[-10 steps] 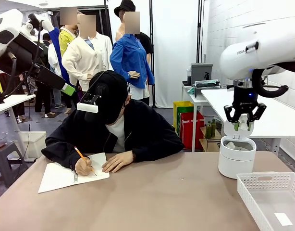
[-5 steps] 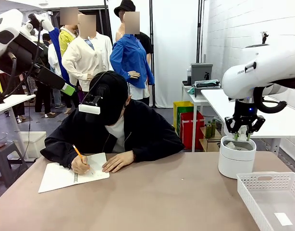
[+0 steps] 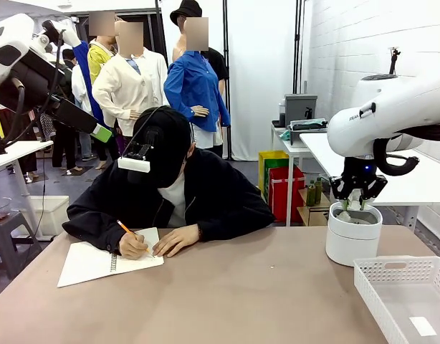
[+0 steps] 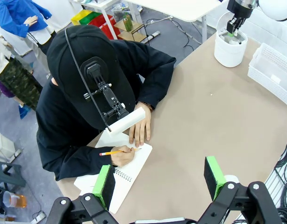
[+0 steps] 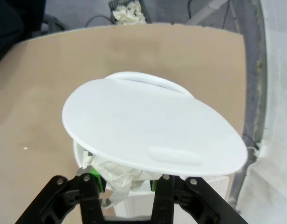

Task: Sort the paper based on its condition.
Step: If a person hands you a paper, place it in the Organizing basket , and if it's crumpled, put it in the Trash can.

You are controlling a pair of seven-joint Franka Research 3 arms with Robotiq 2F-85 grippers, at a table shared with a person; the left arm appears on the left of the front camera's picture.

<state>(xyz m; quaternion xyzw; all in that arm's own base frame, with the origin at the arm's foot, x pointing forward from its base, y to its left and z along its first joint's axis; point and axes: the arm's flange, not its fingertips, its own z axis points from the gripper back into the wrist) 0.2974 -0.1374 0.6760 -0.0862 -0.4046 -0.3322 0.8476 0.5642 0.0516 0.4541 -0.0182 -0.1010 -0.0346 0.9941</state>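
The right gripper (image 3: 357,204) hangs straight down over the small white swing-lid bin (image 3: 353,240) at the right end of the table (image 3: 241,294), its fingers dipped into the bin's mouth. In the right wrist view the fingers are clamped on a crumpled wad of paper (image 5: 118,173), which bulges up between the green pads (image 5: 97,181) and sits just under the tilted white lid (image 5: 153,130). The lid slopes up and away beyond the fingertips, already open before the fingers and the wad came down, so that the paper can go in. That fits the sorting: crumpled paper counts as waste, so it goes to the bin, and the vertical approach keeps the wad over the opening. The grip looks not yet released; I judge the step to be the drop itself.

Just beside the bin, on the robot's side of the fingers, stands a white slotted tray (image 3: 406,294) with a small flat white slip (image 3: 423,326) on its floor, presumably the place for paper in good condition.

The left gripper (image 4: 160,179) is held high and well away from all this, its fingers spread wide with nothing between them. Beyond them, below on the table, a person writes with an orange pencil (image 4: 111,152) in a spiral notebook (image 4: 118,175). Parked aloft, the left arm stays out of the person's way until another sheet is offered.
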